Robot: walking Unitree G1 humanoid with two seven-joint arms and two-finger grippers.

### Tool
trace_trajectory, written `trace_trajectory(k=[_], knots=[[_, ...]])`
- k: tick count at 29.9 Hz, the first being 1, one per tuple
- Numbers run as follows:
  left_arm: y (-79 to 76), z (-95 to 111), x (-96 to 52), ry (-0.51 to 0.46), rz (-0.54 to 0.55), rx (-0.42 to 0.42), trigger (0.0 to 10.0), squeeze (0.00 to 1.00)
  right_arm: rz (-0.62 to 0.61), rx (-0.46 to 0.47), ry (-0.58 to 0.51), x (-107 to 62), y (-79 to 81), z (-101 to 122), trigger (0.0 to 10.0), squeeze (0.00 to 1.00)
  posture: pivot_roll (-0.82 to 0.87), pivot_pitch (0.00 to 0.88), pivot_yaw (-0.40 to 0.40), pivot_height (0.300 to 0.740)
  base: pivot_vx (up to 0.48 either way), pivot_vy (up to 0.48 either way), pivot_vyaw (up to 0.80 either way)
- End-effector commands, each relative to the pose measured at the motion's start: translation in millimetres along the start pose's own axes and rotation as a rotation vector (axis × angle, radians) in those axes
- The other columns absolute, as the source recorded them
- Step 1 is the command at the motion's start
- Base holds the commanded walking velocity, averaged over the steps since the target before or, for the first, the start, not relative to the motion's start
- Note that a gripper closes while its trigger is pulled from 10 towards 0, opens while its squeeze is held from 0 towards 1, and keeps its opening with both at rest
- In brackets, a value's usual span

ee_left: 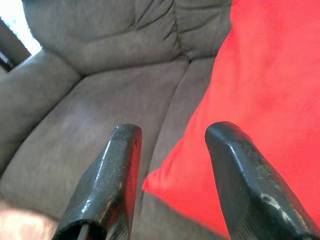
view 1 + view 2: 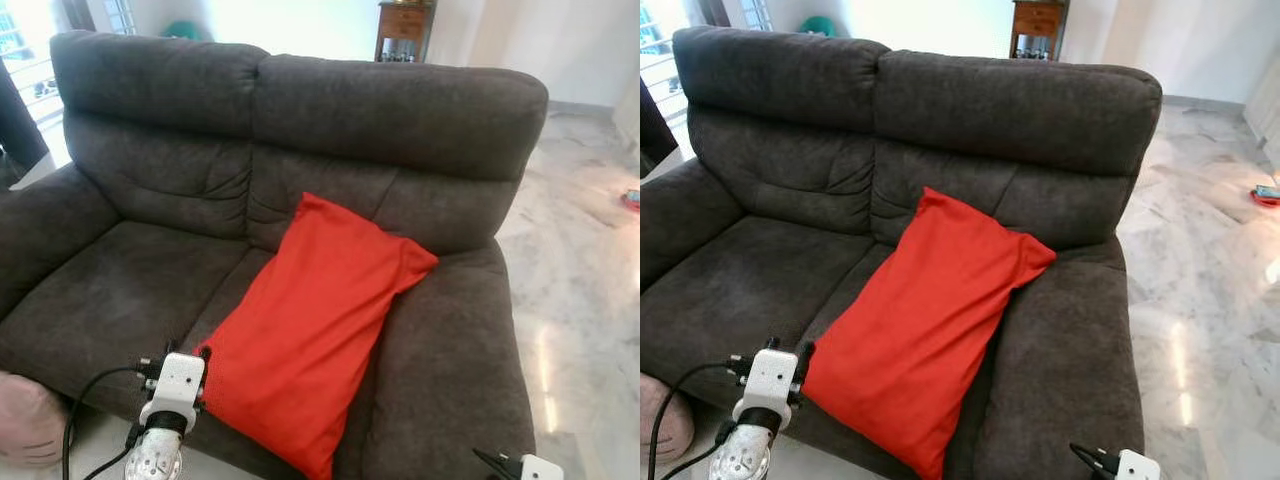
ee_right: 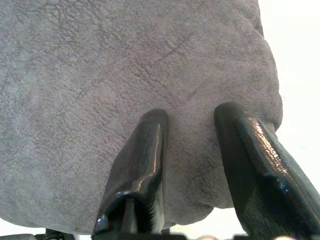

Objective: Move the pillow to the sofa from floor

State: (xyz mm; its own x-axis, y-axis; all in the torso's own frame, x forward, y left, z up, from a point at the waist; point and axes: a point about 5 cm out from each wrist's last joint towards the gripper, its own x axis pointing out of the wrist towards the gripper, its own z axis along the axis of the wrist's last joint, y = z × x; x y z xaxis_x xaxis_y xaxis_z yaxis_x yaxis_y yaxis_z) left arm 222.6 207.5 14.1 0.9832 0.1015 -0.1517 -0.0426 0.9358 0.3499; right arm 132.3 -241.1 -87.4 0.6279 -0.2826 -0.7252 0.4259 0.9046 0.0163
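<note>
We saw the left arm [image 2: 155,455] as a silver, rounded wrist topped by a white boxy housing, with a black cable looping off its side. The left gripper [image 1: 172,135] had two long, glossy black fingers with scuffed tips. The right gripper [image 3: 192,117] matched, black and shiny.

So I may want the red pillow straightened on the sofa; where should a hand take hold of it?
Probably the red pillow's lower corner overhanging the sofa seat's front edge, approached from the front. It hangs free there, beside the open left hand; the upper end leans on the backrest.
</note>
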Motion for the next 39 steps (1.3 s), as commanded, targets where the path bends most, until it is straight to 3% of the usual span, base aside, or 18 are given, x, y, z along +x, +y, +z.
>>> trace_trajectory(k=[1, 13, 19, 26, 39], knots=[[3.2, -5.3, -1.1, 0.030, 0.013, -0.012, 10.0, 0.00, 0.007, -0.001, 0.002, 1.0, 3.5, 1.1, 10.0, 0.00, 0.09, 0.000, -0.020, 0.740, 0.000, 0.000, 0.00], [-1.5, -1.6, -0.3, -0.006, -0.005, -0.012, 10.0, 0.00, 0.011, 0.010, -0.010, 1.6, 5.4, 3.0, 10.0, 0.00, 0.10, 0.000, -0.019, 0.740, 0.000, 0.000, 0.00], [-3.5, 0.7, -1.2, -0.021, -0.013, -0.008, 10.0, 0.00, 0.027, 0.096, -0.120, 3.9, 6.4, 19.1, 10.0, 0.00, 0.10, 0.000, -0.018, 0.740, 0.000, 0.000, 0.00], [-4.5, 1.3, -2.0, -0.028, -0.015, -0.007, 10.0, 0.00, 0.073, 0.088, -0.199, 7.3, 15.3, 36.0, 10.0, 0.00, 0.10, 0.000, -0.018, 0.740, 0.000, 0.000, 0.00], [-5.4, 2.2, -2.7, -0.031, -0.018, -0.005, 10.0, 0.00, 0.097, 0.076, -0.214, 8.0, 18.4, 39.5, 10.0, 0.00, 0.10, 0.000, -0.019, 0.740, -0.202, 0.000, 0.00]])
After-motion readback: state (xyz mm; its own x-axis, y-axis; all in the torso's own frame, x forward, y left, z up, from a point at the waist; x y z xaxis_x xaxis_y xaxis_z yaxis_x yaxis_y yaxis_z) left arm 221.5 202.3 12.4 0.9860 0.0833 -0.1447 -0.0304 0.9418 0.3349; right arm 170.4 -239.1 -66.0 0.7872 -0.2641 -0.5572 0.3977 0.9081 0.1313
